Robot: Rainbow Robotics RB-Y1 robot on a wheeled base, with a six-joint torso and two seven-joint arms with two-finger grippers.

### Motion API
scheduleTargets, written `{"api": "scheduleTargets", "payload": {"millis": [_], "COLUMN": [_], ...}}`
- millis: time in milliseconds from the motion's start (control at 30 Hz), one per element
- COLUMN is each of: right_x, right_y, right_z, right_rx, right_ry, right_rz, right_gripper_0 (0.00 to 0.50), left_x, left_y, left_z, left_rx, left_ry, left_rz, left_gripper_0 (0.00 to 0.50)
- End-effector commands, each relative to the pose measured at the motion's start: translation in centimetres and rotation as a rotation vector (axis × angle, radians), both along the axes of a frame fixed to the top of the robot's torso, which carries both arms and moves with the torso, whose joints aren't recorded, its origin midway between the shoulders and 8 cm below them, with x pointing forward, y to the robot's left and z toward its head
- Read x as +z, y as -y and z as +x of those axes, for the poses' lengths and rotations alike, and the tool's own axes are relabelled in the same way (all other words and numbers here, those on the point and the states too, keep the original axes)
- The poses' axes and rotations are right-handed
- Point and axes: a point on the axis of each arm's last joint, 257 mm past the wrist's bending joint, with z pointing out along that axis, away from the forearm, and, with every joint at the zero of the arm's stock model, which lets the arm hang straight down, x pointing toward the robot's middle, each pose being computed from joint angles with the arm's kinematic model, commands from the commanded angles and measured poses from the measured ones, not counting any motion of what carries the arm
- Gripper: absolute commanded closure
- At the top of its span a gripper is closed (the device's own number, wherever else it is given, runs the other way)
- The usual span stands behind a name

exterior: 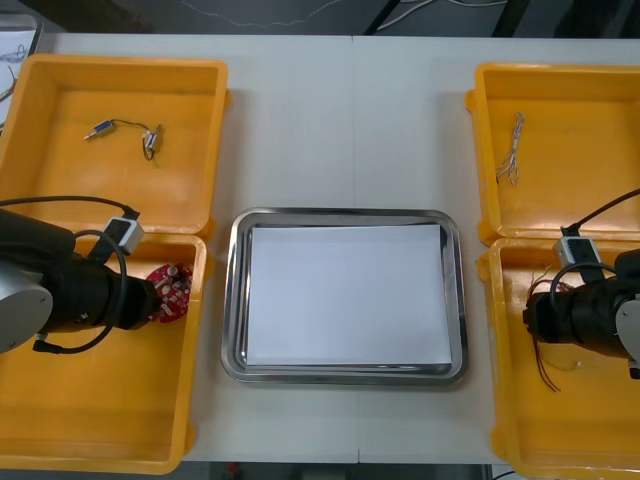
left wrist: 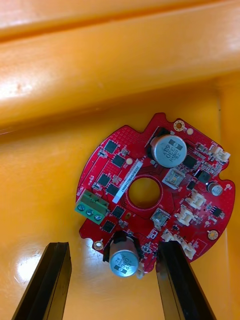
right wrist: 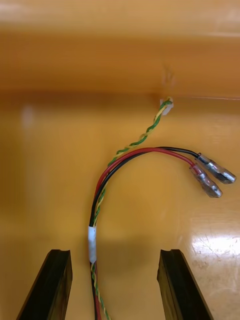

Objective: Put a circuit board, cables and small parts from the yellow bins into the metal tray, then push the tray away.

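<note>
LEFT AND RIGHT AT THE READY: The robot's dark, barrel-shaped left arm point(exterior: 60, 295) reaches in from the left edge, its wrist turned toward the middle and a black lead looping over it. The black two-finger left gripper point(exterior: 160, 297) sits at its tip, its black fingers point(left wrist: 47, 282) standing wide apart, jaws open. Opposite, the matching dark right arm point(exterior: 595, 318) comes in from the right edge, wrist likewise turned inward. Its black two-finger right gripper point(exterior: 538, 322) shows both fingers spread just as wide, parallel and upright in the right wrist view
</note>
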Motion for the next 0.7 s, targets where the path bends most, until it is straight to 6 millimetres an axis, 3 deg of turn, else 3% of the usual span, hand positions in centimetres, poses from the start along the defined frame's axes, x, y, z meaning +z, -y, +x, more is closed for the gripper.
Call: {"api": "scheduleTargets", "payload": {"millis": [33, 500, 567, 667, 700], "right_x": [-0.6, -1.9, -2.1, -2.4, -2.4], "right_y": [-1.0, -1.2, -1.0, -0.9, -0.8], "right_z": [0.5, 0.7, 0.7, 1.0, 1.0], "right_rx": [0.012, 0.001, -0.002, -0.002, -0.002], "right_ry": [0.013, 0.012, 0.01, 0.016, 0.016], "right_rz": [0.005, 0.006, 0.005, 0.006, 0.006], "right_gripper_0": [0.0, 0.0, 0.0, 0.0, 0.0], "left_x": [-0.5, -1.0, -1.0, -1.0, -1.0], "left_y": [-1.2, -1.3, -1.3, -1.2, -1.2], "left_z": [-0.5, -0.6, -0.6, -0.5, -0.5], "left_rx": [-0.078, -0.084, -0.085, -0.087, -0.085], "left_ry": [0.005, 0.0, 0.002, 0.005, 0.004], "left_rz": [0.091, 0.107, 0.106, 0.105, 0.103], "left_gripper_0": [0.0, 0.0, 0.026, 0.196, 0.301]}}
